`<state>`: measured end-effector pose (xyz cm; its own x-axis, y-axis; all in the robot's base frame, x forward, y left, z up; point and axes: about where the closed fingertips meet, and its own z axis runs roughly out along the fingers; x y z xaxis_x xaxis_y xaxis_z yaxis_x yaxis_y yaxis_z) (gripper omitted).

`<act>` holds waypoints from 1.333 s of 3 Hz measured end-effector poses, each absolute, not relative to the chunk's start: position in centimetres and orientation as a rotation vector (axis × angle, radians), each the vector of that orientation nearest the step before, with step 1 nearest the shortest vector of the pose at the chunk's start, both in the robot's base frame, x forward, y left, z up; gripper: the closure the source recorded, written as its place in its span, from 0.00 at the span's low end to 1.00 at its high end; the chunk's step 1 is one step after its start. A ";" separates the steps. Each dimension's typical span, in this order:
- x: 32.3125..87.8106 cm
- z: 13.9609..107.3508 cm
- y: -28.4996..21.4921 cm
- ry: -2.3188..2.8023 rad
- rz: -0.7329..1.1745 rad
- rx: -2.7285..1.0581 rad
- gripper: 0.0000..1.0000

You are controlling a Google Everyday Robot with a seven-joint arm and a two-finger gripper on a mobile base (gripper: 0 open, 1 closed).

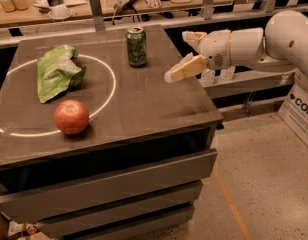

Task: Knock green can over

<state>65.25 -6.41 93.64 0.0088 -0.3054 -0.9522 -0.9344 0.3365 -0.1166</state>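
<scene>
**Dark table, can upright, gripper at the right edge**

Dark tabletop (144, 104) on a stack of drawers (119, 179), speckled floor to the right. A cluttered workbench (94, 11) runs behind it.

A thin white ring (114, 81) is marked on the left half of the top. A crumpled bag (56, 71) lies inside the ring toward the back. An apple (71, 116) sits on the ring's front arc.

The green can (136, 46) stands upright near the table's back edge, right of centre. It is just outside the ring and touches nothing else.

The white arm (244, 46) reaches in from the right. The gripper (176, 55) hangs above the table's right edge, right of the can and a little nearer the camera, clearly apart from it. Its jaws are spread, one finger high and one low, with nothing between them.

A cardboard box (301, 114) sits on the floor at far right, partly cut off.
</scene>
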 end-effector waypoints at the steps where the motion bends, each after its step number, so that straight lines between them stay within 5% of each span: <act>1: 69.0 91.2 -3.4 1.526 0.702 -1.091 0.00; 4: 77.4 89.2 2.6 1.514 0.738 -0.986 0.02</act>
<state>77.36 2.64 89.17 -0.0217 -0.1871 -0.9821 -0.8886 0.4537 -0.0668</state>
